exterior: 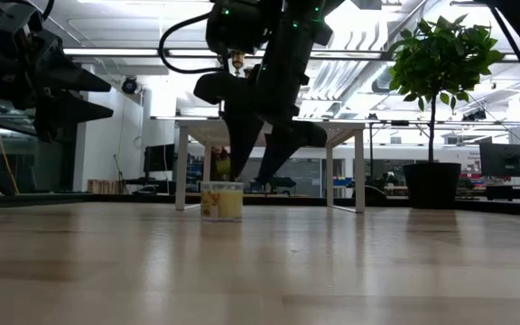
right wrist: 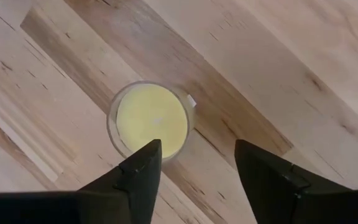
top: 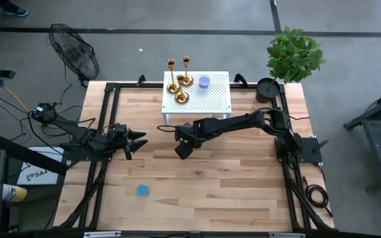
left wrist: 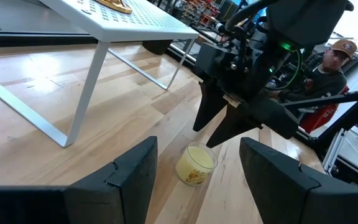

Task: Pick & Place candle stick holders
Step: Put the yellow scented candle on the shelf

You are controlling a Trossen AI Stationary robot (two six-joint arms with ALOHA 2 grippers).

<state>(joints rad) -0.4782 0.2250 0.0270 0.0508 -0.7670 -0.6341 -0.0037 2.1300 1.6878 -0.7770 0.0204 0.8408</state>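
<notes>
Three gold candle stick holders (top: 180, 82) stand by their round bases on the left part of a small white perforated table (top: 213, 99) at the far middle. One base shows in the left wrist view (left wrist: 114, 5). My right gripper (top: 182, 149) is open and points down just above a yellow candle in a glass jar (right wrist: 151, 119), which stands on the wooden table (exterior: 221, 200). The fingers (exterior: 253, 176) are above the jar and a little to one side of it, touching nothing. My left gripper (top: 144, 139) is open and empty, held level at the left and facing the jar (left wrist: 196, 165).
A purple disc (top: 204, 82) lies on the white table. A blue disc (top: 142, 190) lies on the wood near the front. A potted plant (top: 295, 53) stands at the far right corner and a fan (top: 75, 49) beyond the far left. A person (left wrist: 334, 59) sits beyond the table.
</notes>
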